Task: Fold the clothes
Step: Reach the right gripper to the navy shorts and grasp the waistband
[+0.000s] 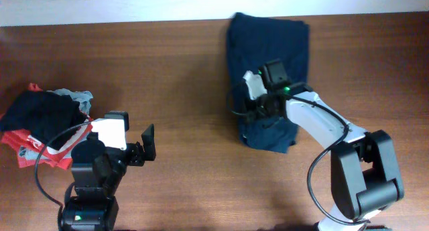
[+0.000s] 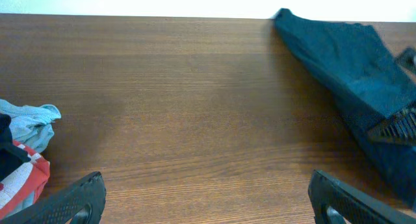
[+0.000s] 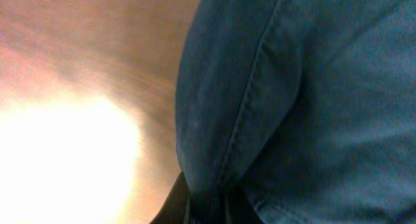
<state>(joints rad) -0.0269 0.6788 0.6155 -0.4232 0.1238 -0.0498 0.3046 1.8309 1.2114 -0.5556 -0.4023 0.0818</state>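
Right claw (image 3: 203, 208) clamped on a fold of the navy garment (image 1: 268, 43), which spreads beneath and beyond it on the table (image 1: 167, 70). Left claw (image 2: 208, 201) stands apart, garment well to its right

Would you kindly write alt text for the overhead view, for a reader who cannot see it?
The right gripper grips the left edge of a navy garment lying at the far side of a wooden table. The left gripper hangs open over bare wood, beside a pile of clothes at the table's left edge.
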